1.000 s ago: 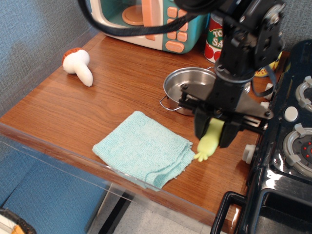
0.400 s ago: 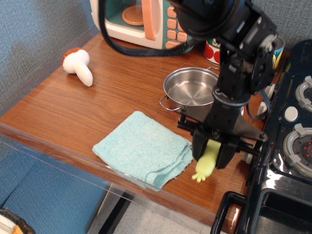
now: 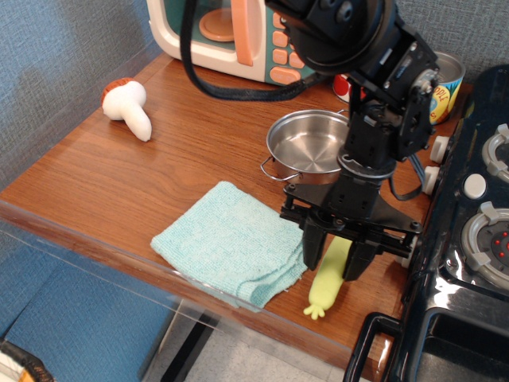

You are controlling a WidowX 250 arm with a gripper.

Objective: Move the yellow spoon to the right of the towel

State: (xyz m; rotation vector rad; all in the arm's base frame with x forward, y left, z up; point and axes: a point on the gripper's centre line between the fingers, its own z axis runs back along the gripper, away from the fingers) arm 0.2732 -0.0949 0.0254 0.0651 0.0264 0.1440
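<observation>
The hand [image 3: 334, 260] gripped the yellow spoon [image 3: 327, 279] mid-handle, lower right of the towel [image 3: 231, 243]. It looked light, rigid, slightly slippery.

Single high front view over table [image 3: 119, 183]

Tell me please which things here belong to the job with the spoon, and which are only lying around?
Belong to the job:
- yellow spoon, between the gripper fingers
- towel, just left of the spoon

Only lying around:
- steel pot
- mushroom toy
- toy microwave
- cans at the back
- toy stove
</observation>
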